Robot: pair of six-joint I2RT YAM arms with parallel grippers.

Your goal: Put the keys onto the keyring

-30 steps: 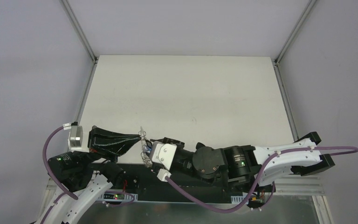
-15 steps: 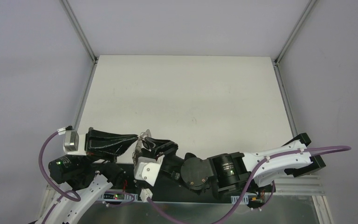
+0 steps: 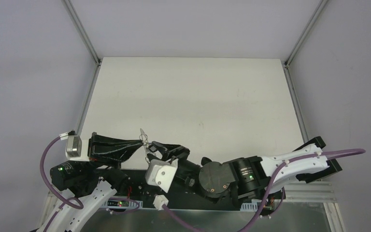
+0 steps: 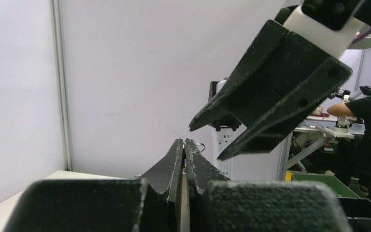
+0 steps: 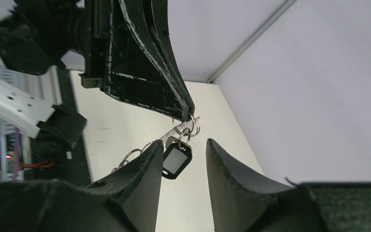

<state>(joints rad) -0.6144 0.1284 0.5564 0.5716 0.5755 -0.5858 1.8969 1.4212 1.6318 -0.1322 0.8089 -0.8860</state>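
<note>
Keyring point(image 3: 145, 138) pinched at the lower-left edge of the bench point(image 3: 193, 92).
Top view: white bench between grey walls point(image 3: 29, 72); left gripper point(image 3: 141, 143) tip to tip with right gripper point(image 3: 151, 149) at lower left, keyring between them, the latter gripper slightly further right than half a second ago. Left wrist view: left jaws clamped on the keyring, right jaws parted at upper right, a person point(image 4: 367, 125) at far right. Right wrist view: black-headed key point(image 5: 176, 161) dangling between parted right jaws.

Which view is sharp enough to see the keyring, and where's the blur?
Right wrist view: keyring and black tag fairly sharp, its own fingers blurred up close. Left wrist view: near fingers soft, ring barely peeking out. Top view: evenly lit, keyring tiny.
</note>
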